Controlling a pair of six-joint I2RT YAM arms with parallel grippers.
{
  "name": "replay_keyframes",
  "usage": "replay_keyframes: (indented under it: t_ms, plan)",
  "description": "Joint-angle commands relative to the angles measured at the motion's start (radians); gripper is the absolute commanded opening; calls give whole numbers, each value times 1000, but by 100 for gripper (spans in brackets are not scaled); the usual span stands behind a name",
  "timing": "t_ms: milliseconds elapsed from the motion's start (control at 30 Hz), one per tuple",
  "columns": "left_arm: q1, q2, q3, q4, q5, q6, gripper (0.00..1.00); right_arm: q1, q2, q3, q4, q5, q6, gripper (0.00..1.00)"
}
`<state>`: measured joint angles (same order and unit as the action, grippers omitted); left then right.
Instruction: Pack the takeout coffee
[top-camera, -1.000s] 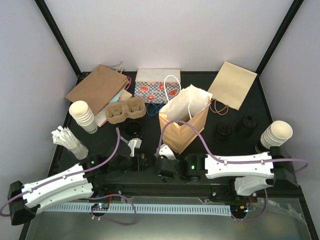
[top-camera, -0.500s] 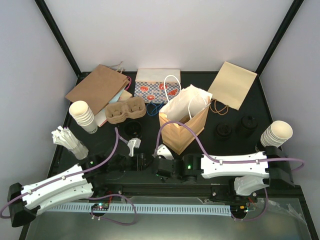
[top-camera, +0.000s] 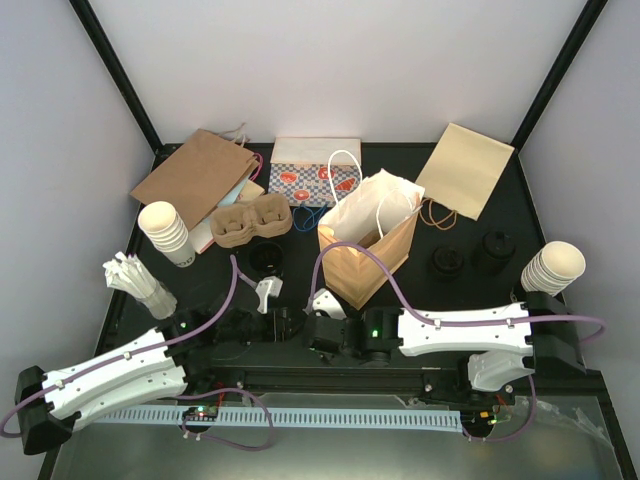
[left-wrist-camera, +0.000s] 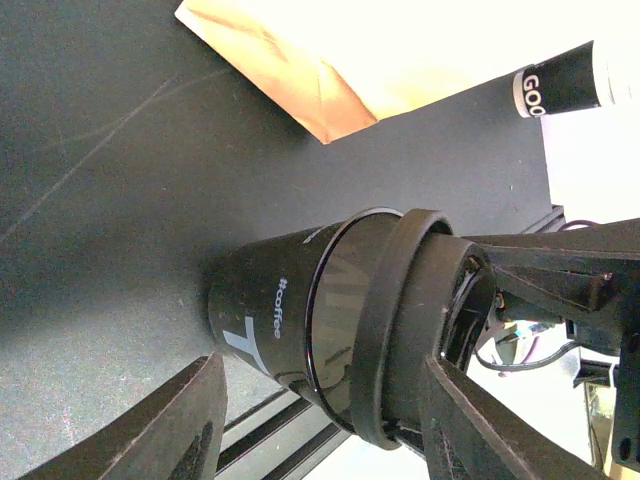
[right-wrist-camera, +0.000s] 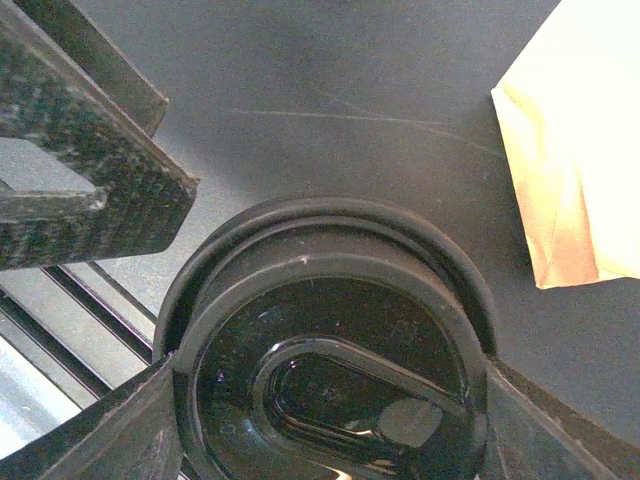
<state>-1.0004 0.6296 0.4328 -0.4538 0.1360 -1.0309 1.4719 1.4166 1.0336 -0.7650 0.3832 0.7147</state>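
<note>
The right arm (top-camera: 460, 332) has slid leftward along the near side of the table (top-camera: 395, 165); its white forearm now ends farther left, and the green light (top-camera: 367, 322) on its wrist has gone the same way; the right hand (right-wrist-camera: 328, 375), fingers either side of the lidded black cup (left-wrist-camera: 270, 310), has edged a little closer to the left hand (left-wrist-camera: 320, 380); the purple cable (top-camera: 350, 250) looped across the brown paper bag (top-camera: 365, 265) now lies lower and farther left; the left hand's fingers may have drawn in slightly about the cup, though the overhead view is too dark there to be sure.
</note>
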Motion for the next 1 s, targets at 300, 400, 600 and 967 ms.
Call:
replay_keyframes:
  t_ms: [300,400,600,967]
  plan:
    - [9,3,-6,33,33,-3,54,-9,9,53,0,11,-12,67]
    - [9,-2,-8,26,34,-8,53,-9,11,72,-8,7,-21,67]
    - [8,-4,-8,25,37,-15,53,-9,14,86,-24,0,-22,67]
    - [9,8,-6,40,37,-21,53,-9,0,94,-28,-1,-27,67]
